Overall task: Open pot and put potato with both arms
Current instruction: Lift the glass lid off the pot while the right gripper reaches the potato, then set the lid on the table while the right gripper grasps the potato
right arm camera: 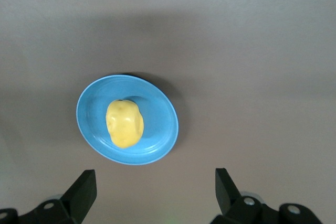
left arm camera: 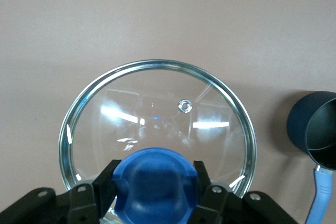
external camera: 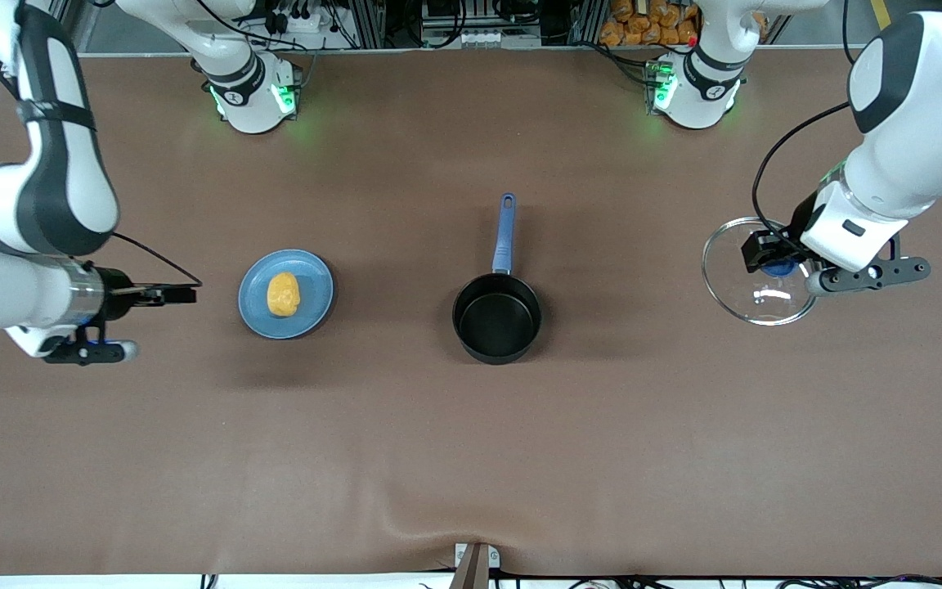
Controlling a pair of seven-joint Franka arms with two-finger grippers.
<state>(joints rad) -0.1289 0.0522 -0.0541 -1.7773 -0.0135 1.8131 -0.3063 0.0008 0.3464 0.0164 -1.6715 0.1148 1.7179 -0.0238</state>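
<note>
The black pot [external camera: 497, 317] stands open in the middle of the table, its blue handle [external camera: 505, 233] pointing toward the arms' bases; it also shows in the left wrist view [left arm camera: 317, 129]. The yellow potato [external camera: 283, 294] lies on a light-blue plate [external camera: 316, 278] toward the right arm's end. My right gripper [external camera: 168, 293] is open and empty beside the plate; its wrist view shows the potato [right arm camera: 124, 124] past the open gripper [right arm camera: 155, 187]. My left gripper [external camera: 773, 263] is shut on the blue knob [left arm camera: 155, 179] of the glass lid [left arm camera: 157, 103] at the left arm's end.
The glass lid [external camera: 757, 274] is held high, well clear of the table. The two arm bases [external camera: 252, 94] [external camera: 696, 90] stand at the table's edge farthest from the front camera. A small ridge in the brown cloth [external camera: 471, 523] lies near the front edge.
</note>
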